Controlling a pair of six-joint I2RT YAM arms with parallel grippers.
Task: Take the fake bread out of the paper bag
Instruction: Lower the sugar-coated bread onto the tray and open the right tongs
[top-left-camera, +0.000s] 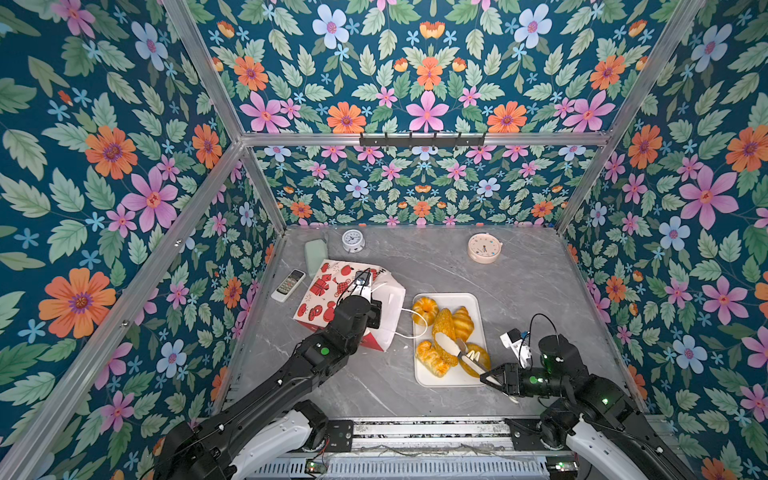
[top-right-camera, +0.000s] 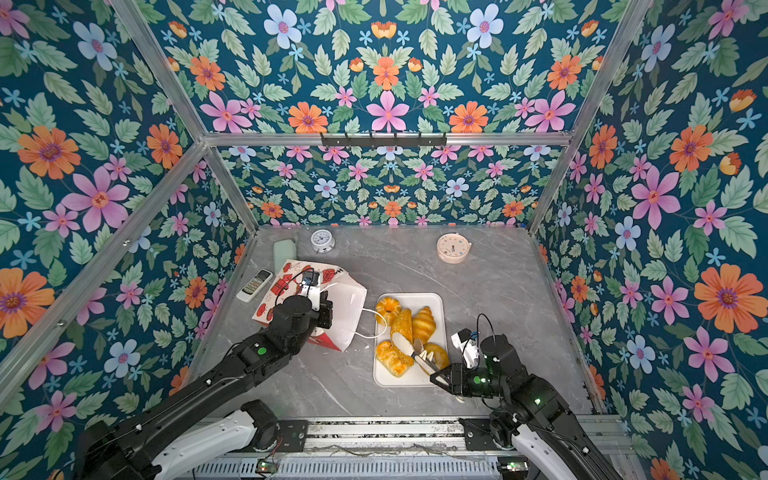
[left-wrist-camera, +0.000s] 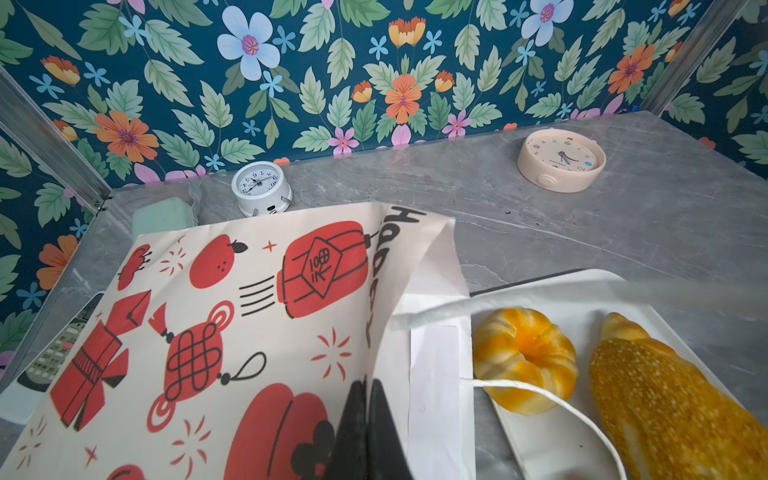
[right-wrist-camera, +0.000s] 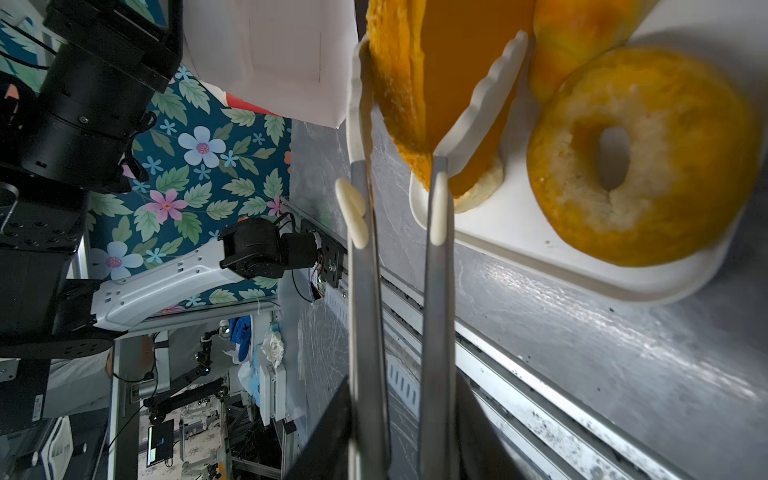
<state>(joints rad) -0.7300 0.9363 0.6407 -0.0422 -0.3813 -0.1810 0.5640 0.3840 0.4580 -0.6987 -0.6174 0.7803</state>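
Observation:
The paper bag (top-left-camera: 320, 291), white with red prints, lies on its side at the left. My left gripper (left-wrist-camera: 368, 399) is shut on the bag's mouth edge. The inside of the bag is in view. Several pieces of fake bread lie on a white tray (top-left-camera: 444, 297): a fluted bun (top-left-camera: 424, 309), a long seeded loaf (top-left-camera: 442, 328), a croissant (top-left-camera: 463, 322), a braided roll (top-left-camera: 432, 357) and a ring bagel (right-wrist-camera: 640, 153). My right gripper (right-wrist-camera: 401, 415) holds metal tongs (right-wrist-camera: 436, 291). Their white tips stand apart on either side of the loaf's near end.
A white alarm clock (top-left-camera: 353, 241), a pink round clock (top-left-camera: 483, 248), a green block (top-left-camera: 316, 251) and a remote control (top-left-camera: 288, 285) lie at the back and left. One cord handle (top-left-camera: 415, 328) of the bag lies over the tray's left rim.

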